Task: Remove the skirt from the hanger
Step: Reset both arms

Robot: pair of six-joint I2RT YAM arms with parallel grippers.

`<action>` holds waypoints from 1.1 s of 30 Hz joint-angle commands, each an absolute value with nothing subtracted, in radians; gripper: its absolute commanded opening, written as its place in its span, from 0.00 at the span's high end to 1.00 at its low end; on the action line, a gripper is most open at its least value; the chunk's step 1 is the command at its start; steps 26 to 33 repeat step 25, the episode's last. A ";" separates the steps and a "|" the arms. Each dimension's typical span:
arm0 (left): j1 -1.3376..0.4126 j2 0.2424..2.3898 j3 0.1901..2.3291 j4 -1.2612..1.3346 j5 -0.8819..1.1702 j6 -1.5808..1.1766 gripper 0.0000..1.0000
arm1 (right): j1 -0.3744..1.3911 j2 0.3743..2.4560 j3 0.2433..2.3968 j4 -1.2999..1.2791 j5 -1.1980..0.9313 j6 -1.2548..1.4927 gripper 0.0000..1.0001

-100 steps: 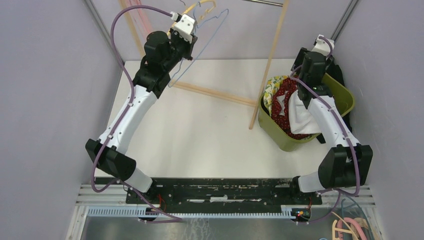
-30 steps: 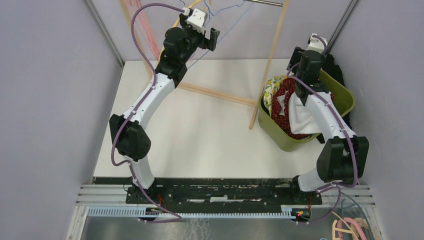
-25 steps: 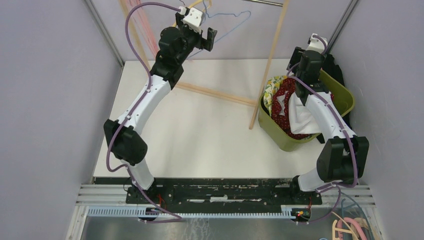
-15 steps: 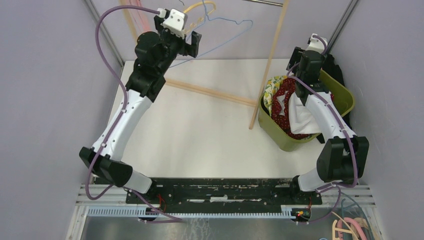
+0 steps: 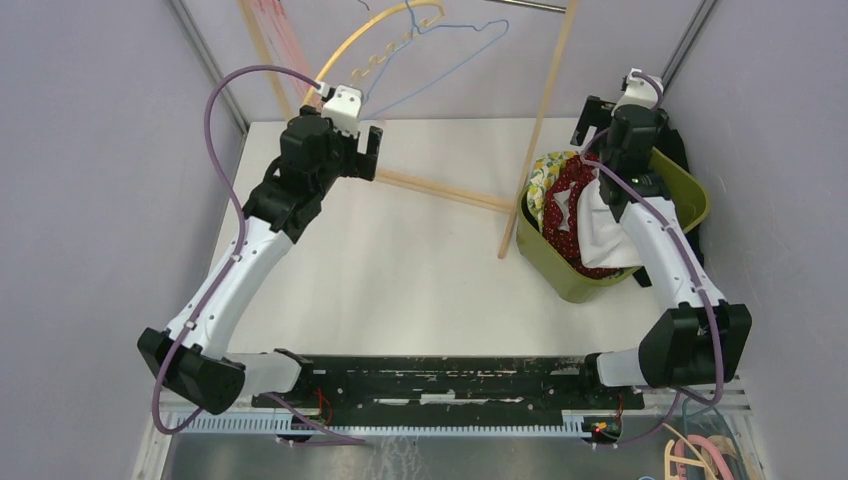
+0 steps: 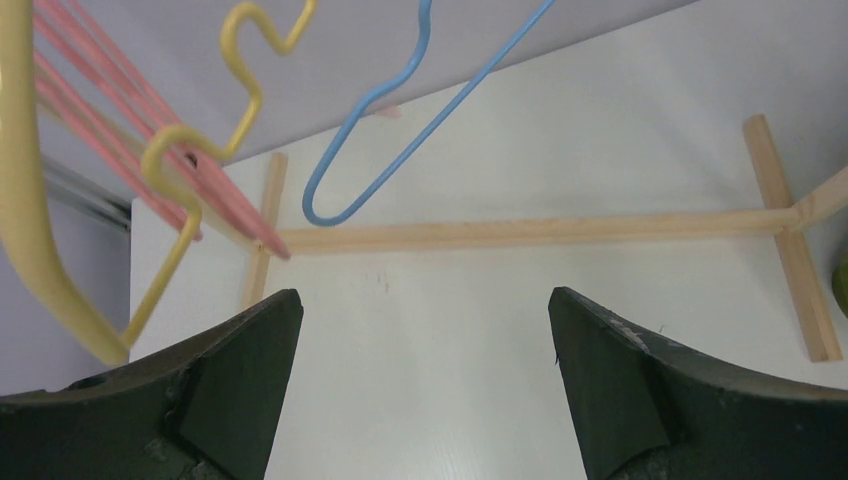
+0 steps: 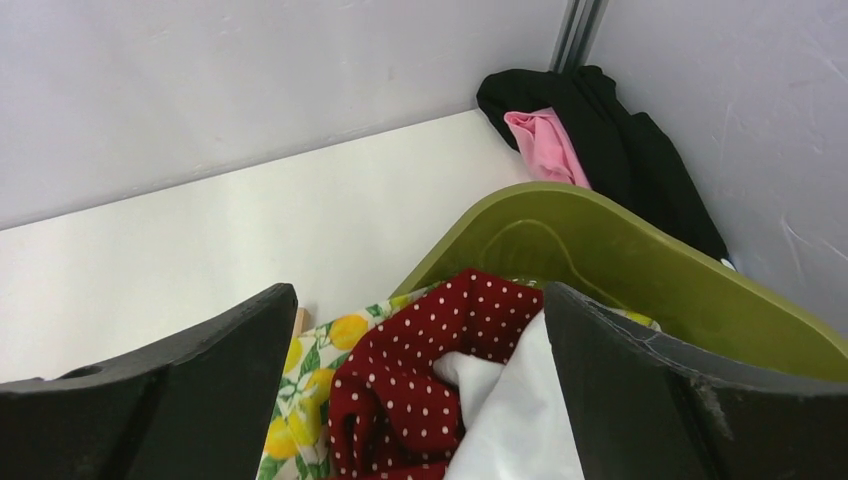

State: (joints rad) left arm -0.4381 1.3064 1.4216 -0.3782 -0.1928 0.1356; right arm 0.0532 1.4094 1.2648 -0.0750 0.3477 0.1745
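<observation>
there is a yellow hanger (image 6: 22,200), a blue hanger (image 6: 445,112) and pink hangers (image 6: 100,90). the green bin (image 7: 640,270) has a red cloth with white dots (image 7: 420,370) and a white cloth (image 7: 520,420).

Top cam sits high behind the arm bases, looking down on the whole table (image 5: 400,260). Left wrist cam looks past its fingers (image 6: 230,390) at the blue hanger (image 6: 447,103) and wooden rack (image 6: 520,232); right wrist cam sits close over the green bin (image 7: 600,230). Top view shows all three too.
</observation>
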 commanded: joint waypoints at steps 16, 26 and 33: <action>-0.437 1.121 1.182 -0.354 -0.304 0.000 0.01 | 0.326 1.180 1.168 -0.351 0.264 0.154 0.00; -0.438 1.149 1.168 -0.350 -0.328 -0.023 0.01 | 0.363 1.171 1.150 -0.364 0.181 0.118 0.00; -0.438 1.149 1.168 -0.350 -0.328 -0.023 0.01 | 0.363 1.171 1.150 -0.364 0.181 0.118 0.00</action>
